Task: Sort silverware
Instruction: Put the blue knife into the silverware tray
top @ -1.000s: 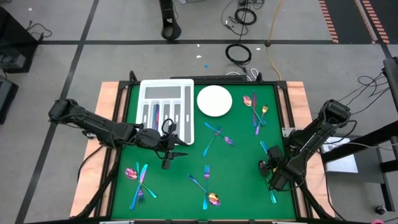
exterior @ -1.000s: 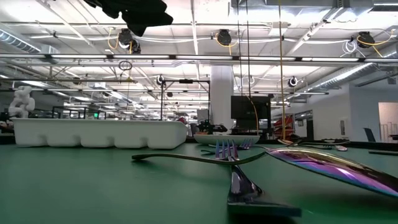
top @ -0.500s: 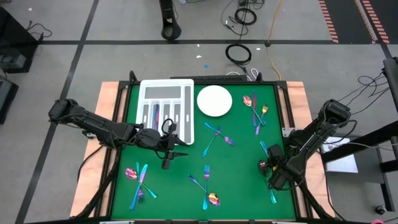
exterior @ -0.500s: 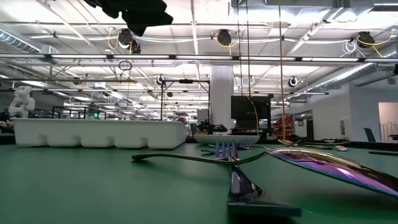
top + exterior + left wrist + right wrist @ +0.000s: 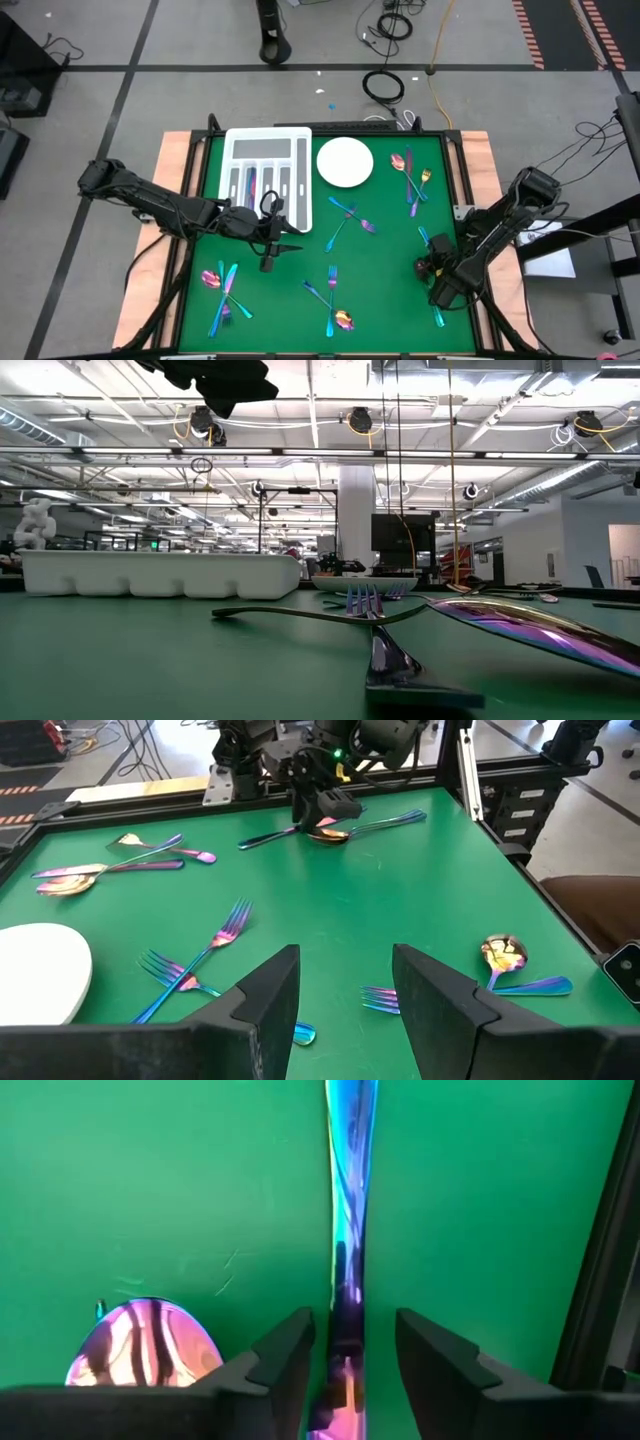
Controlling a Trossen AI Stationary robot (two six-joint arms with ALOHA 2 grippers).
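Since the earlier frame, only the right arm has shifted slightly, low at the table's right edge. Its right gripper (image 5: 345,1365) stands with fingers (image 5: 285,1365) narrowly parted around a knife (image 5: 350,1200) lying flat between them, not clamped; a spoon (image 5: 145,1345) lies just beside. Left gripper (image 5: 340,1000) hovers near the tray (image 5: 268,150), fingers apart and empty. More silverware (image 5: 345,218) lies scattered over the green mat (image 5: 390,250), near the plate (image 5: 345,162).
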